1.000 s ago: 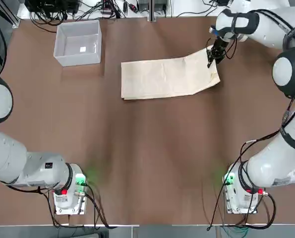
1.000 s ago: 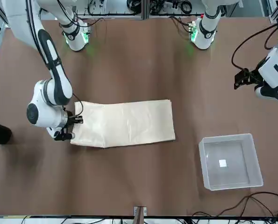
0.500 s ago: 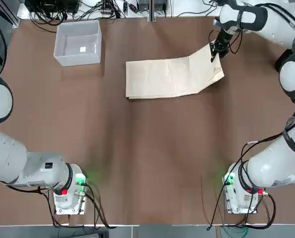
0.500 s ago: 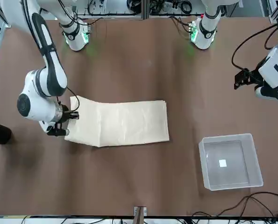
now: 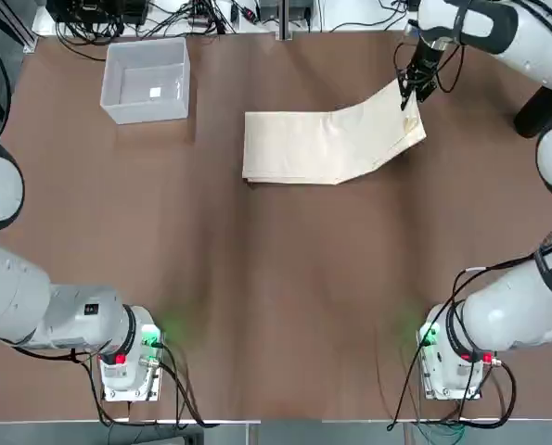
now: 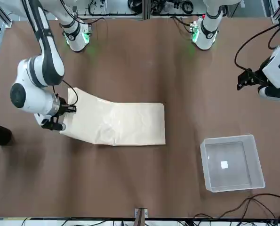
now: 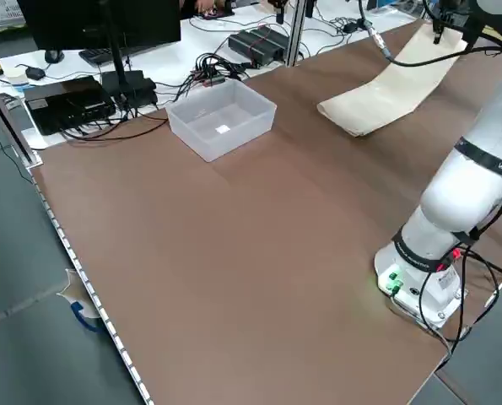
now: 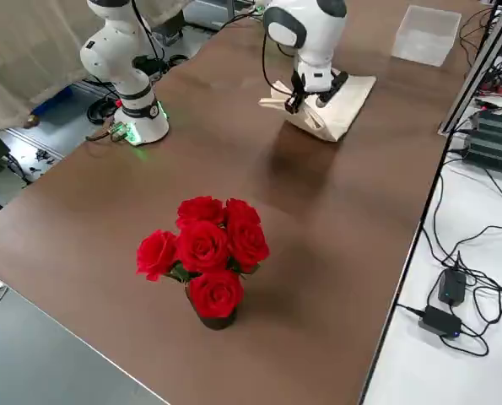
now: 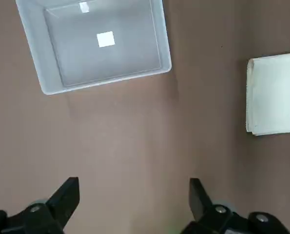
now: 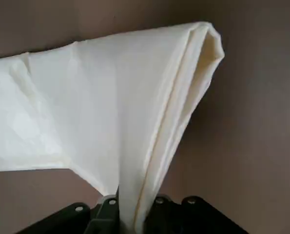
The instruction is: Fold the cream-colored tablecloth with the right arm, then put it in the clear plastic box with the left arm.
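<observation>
From where I stand, the right end effector [image 10: 132,214], beyond the box's cloth side, is pinched closed on a corner of the tablecloth [image 5: 303,146], which lies across from the box [image 5: 147,82]; it should lift gently, layers together, then fold boxward.

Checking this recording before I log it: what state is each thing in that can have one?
Tablecloth: partly folded, one end raised, the other lying on the table.
Right gripper: shut on the cloth's raised end.
Left gripper: open, nothing between its fingers, above the table.
Plastic box: lidless, upright, empty.
Roses: in bloom, standing in a dark pot.
</observation>
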Robot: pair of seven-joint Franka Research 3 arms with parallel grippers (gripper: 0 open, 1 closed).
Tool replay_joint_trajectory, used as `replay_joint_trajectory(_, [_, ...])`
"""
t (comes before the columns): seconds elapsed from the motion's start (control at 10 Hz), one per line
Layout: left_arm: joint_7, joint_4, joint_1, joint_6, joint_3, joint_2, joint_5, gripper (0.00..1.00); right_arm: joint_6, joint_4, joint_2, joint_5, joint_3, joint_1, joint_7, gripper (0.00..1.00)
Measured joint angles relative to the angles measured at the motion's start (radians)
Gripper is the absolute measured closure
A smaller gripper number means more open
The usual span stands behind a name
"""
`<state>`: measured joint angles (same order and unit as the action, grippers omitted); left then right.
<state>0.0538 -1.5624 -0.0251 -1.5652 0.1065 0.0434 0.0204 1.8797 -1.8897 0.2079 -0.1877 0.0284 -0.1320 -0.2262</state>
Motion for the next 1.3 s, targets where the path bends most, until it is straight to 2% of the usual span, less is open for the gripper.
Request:
replay_joint_trajectory(0.2, [-0.001,0.005,0.000,0.000,0.000,0.000,0.000,0.01,-0.049,0.030,-0.033,0.001,0.006,-0.022,-0.101,0.92])
replay_joint_trajectory(0.7, [-0.002,0.015,-0.002,0.000,-0.002,-0.001,-0.001,0.00,-0.135,0.122,-0.047,0.020,0.085,-0.061,-0.345,0.92])
replay_joint_trajectory(1.0, [-0.003,0.016,-0.007,-0.006,-0.010,-0.002,-0.001,0.00,-0.136,0.128,-0.047,0.052,0.128,-0.071,-0.421,0.92])
replay_joint_trajectory(1.3, [-0.008,0.017,-0.008,-0.011,-0.015,-0.003,-0.001,0.00,-0.115,0.128,-0.047,0.098,0.195,-0.072,-0.536,0.92])
